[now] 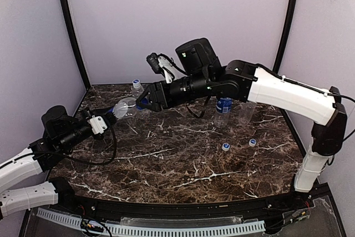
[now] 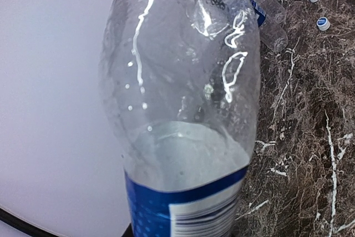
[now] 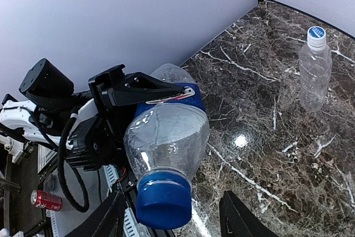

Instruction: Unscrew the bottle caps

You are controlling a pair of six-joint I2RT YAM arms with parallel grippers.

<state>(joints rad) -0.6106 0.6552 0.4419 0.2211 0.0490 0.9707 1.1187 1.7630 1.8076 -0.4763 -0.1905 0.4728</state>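
Counter: dark brown marble pattern with white veins; pale walls at back and sides.
Left claw: clamped on held bottle at its blue label; black fingers lie against the label in right wrist view.
Held bottle: clear plastic with blue wrap label; held clear of counter and roughly level over rear left area, neck pointing toward right claw.
Dark blue cap: seated on neck of held bottle, between the fingers of right claw.
Right claw: fingers apart, one on each side of dark blue cap; plain gap to the cap on one side, narrower on the other; no contact visible.
Rear bottle: clear, unlabelled, upright on counter near back wall, behind both claws.
White cap: on rear bottle, blue print on top.
Labelled bottle: blue label, on counter right of centre, top hidden under right arm.
Ribbed bottle: clear, just beside labelled bottle, mostly hidden by right arm; capped or not, cannot tell.
First loose cap: white with blue top, lying on counter in front of labelled bottle.
Second loose cap: same kind, near the first, toward right edge.
Red can: off the counter, low beside left arm in right wrist view.
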